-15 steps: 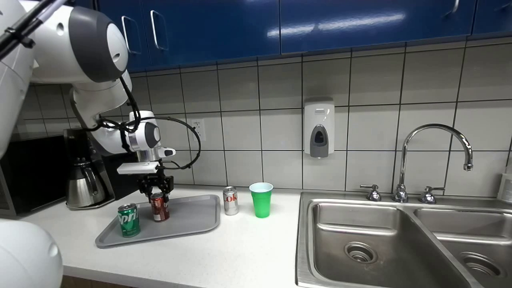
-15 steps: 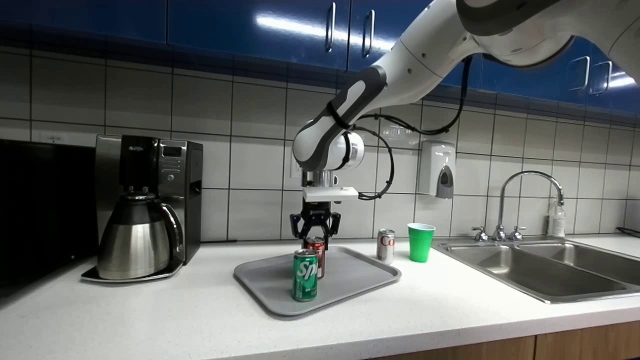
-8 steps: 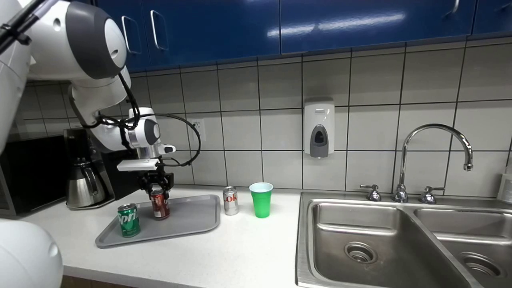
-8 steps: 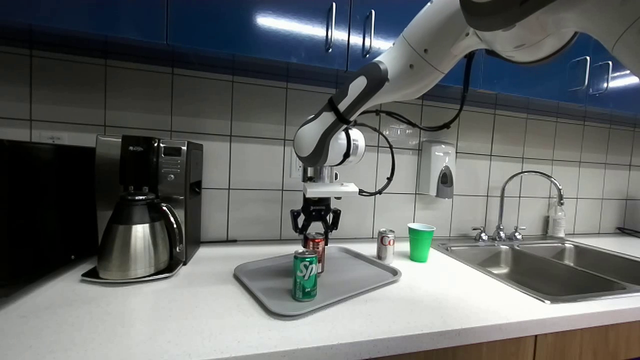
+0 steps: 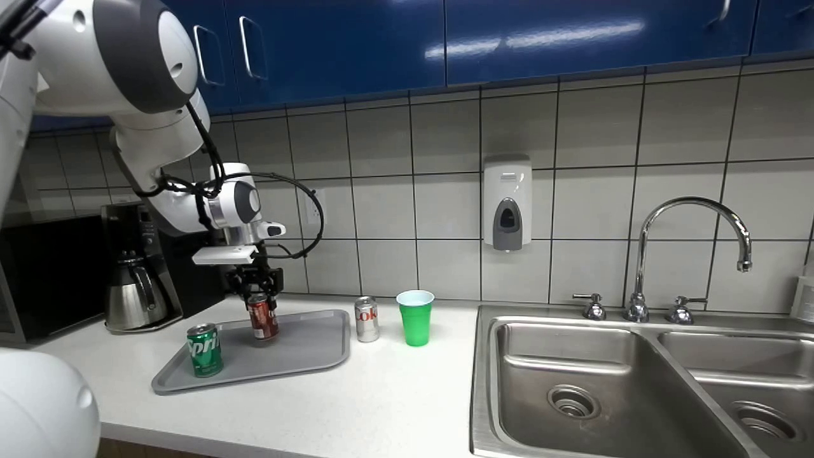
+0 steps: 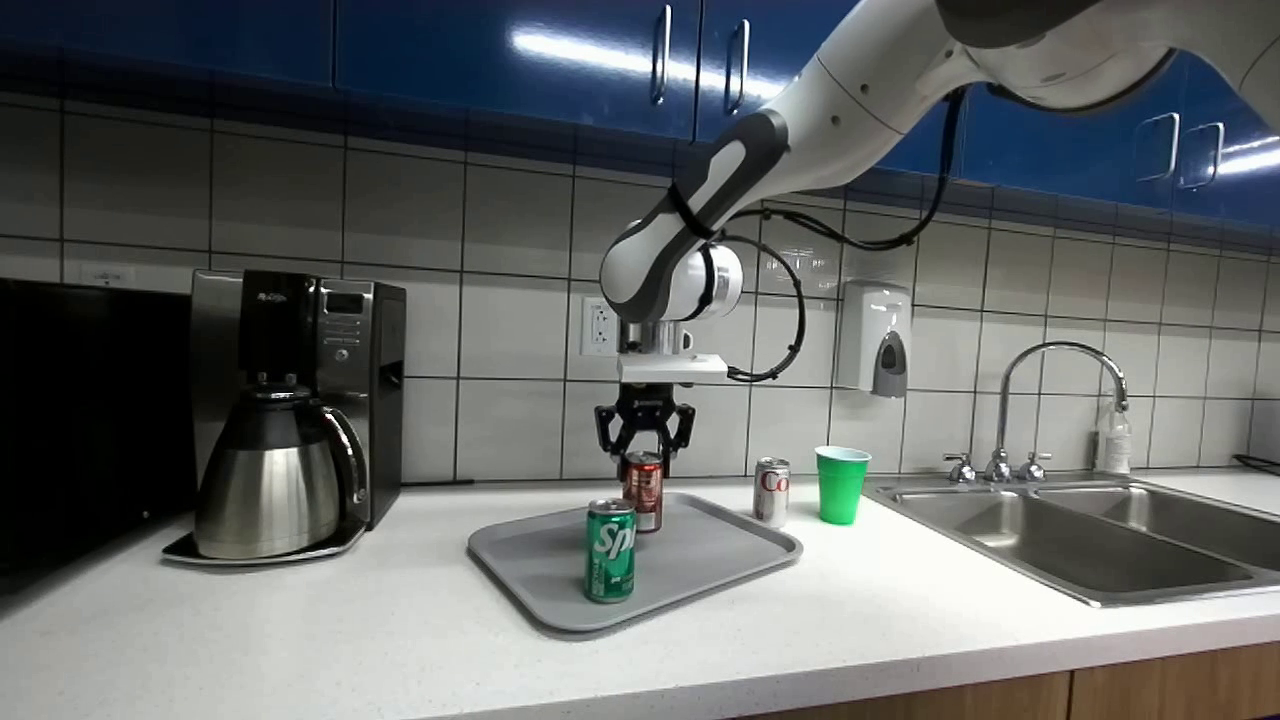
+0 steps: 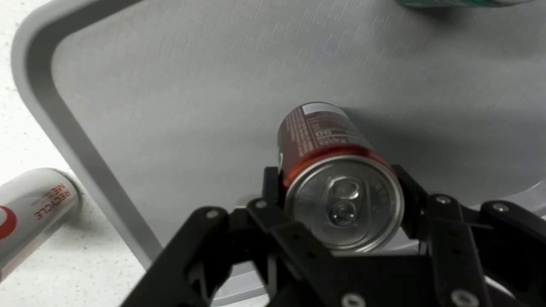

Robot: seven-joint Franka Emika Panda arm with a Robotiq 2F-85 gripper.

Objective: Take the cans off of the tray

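Snugly, just right of centre in the wrist view, the gripper [image 7: 338, 184] clasps the red can [image 7: 335, 166] over the tray [image 7: 170, 98]; the green can [image 7: 460, 3] stands on it, upper right, the silvery can [image 7: 34, 213] beside it, lower left.

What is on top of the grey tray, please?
The green can stands on the tray; the dark red can, held by the end effector, appears to hang above it. The tray surface under the green can is hidden.
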